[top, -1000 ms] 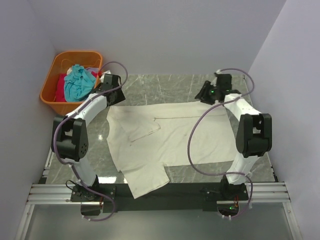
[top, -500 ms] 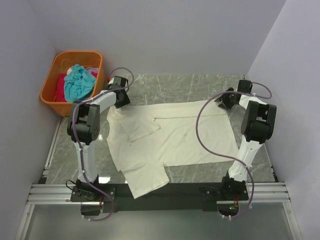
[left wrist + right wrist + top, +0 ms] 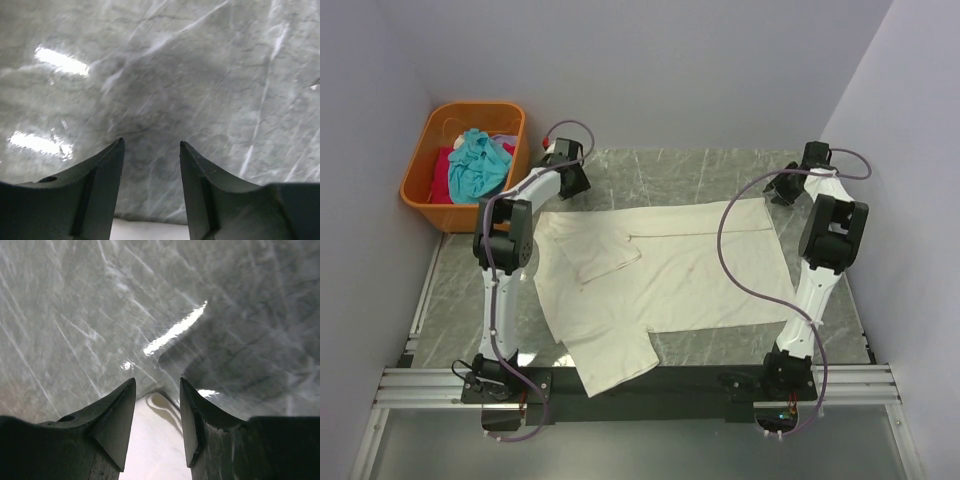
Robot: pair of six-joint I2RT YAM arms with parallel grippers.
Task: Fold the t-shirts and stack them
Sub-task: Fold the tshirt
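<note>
- The cream t-shirt [image 3: 670, 275] lies spread flat in the middle of the counter [image 3: 670, 168]. One sleeve [image 3: 612, 362] reaches toward the near edge.
- A smaller flap of the same fabric [image 3: 608, 258] lies folded on top of the shirt's left part.
- The teal t-shirt [image 3: 475, 165] lies crumpled on top of the red t-shirt [image 3: 441, 178]. Both are inside the orange basket [image 3: 418, 195], off the far left corner of the counter.
- The left tool [image 3: 572, 181] sits just past the far left corner of the cream t-shirt, low over bare counter.
- In the left wrist view the left tool [image 3: 151, 145] is released. Its fingers [image 3: 102, 170] stand apart with only marble counter [image 3: 175, 75] between them. A thin strip of cream fabric [image 3: 150, 231] shows at the bottom edge.
- The right tool [image 3: 782, 190] sits at the far right corner of the cream t-shirt.
- In the right wrist view the right tool [image 3: 156, 382] is also released, fingers [image 3: 120, 410] apart. A corner of the cream t-shirt [image 3: 155, 440] lies on the counter [image 3: 100, 300] below the gap, and neither finger presses on it.
</note>
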